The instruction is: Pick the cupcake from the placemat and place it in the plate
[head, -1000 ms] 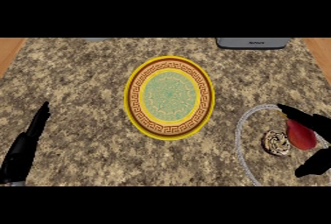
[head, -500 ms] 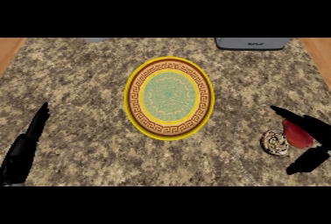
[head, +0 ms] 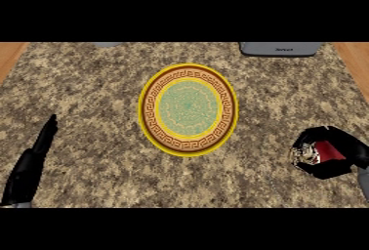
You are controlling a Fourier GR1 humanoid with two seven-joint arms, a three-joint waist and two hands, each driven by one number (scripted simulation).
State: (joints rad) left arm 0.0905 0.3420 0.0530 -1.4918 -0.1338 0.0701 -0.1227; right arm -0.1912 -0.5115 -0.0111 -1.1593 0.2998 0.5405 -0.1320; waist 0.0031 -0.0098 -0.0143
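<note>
A speckled brown and grey granite worktop (head: 93, 97) fills the head view, with strips of pale wood showing at its far left and far right corners. Near the centre lies a round plate (head: 188, 110), seen as a tall oval: a bright yellow rim, a dark brown band carrying a yellow Greek-key pattern, and a pale green middle with a fine web-like design. At about four o'clock from the plate, close to the right edge, the right robot hand (head: 338, 157) is black and glossy, its fingers and thumb curled tightly round the cupcake (head: 320, 152). Only part of the cupcake shows between them: a red side and a patterned brown and white patch facing left, toward the plate. The cupcake is held well apart from the plate; whether it touches the worktop cannot be told. A short piece of grey forearm (head: 363, 181) enters beneath the hand at the right edge. At about eight o'clock from the plate, near the lower left corner, the left robot hand (head: 30, 166) rests edge-on with straight fingers pointing toward twelve o'clock, holding nothing. At one o'clock, along the far edge, sits a grey rounded appliance (head: 277, 48), partly cut off.
</note>
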